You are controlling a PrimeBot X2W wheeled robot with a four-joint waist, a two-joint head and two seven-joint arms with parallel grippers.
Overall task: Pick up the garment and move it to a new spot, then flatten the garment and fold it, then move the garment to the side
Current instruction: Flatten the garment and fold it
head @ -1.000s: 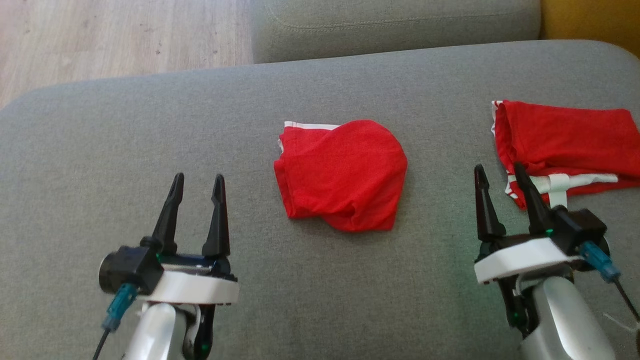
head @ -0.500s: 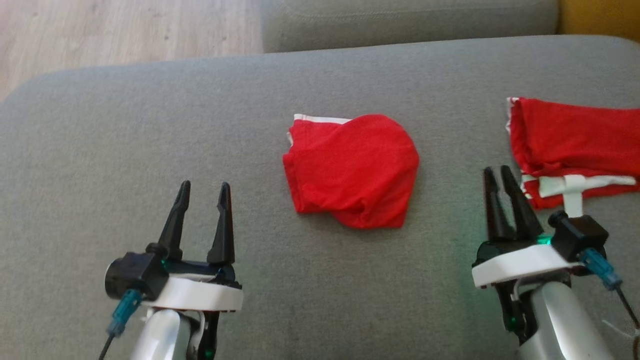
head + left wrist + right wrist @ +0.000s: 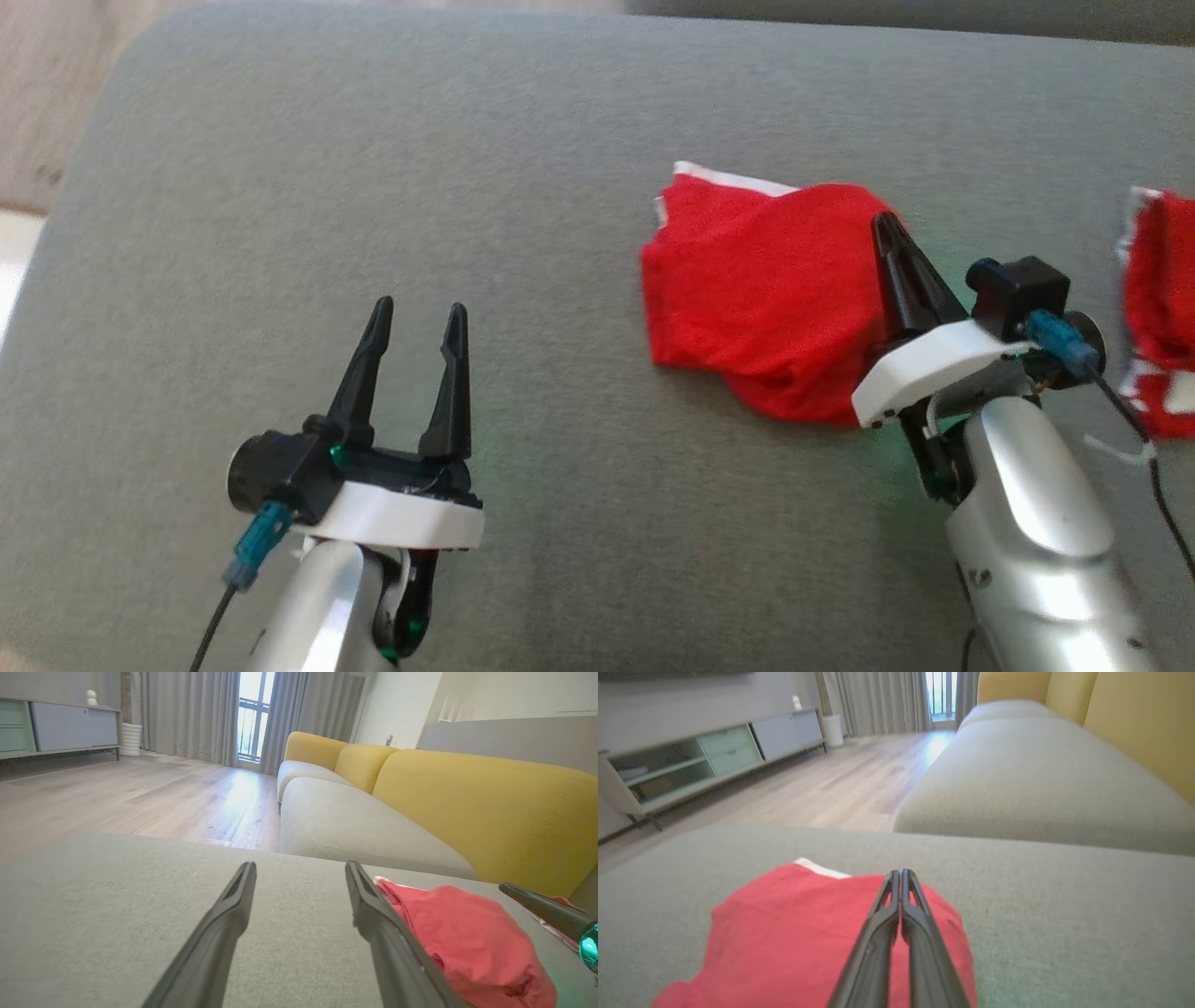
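Red garment [image 3: 747, 289] beneath right pincer [image 3: 883, 224]

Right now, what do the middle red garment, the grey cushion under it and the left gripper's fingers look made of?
Red garment: soft thin knit, cotton-like, matte; it slumps in creases, with white trim. Grey cushion: woven upholstery, matte; fine heathered weave visible. Left gripper's fingers: hard black plastic probably, satin; smooth, faint sheen, could be coated metal.

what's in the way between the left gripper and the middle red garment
Nothing visible: bare grey cushion separates the open left gripper from the red garment. The shut right gripper is at its right side.
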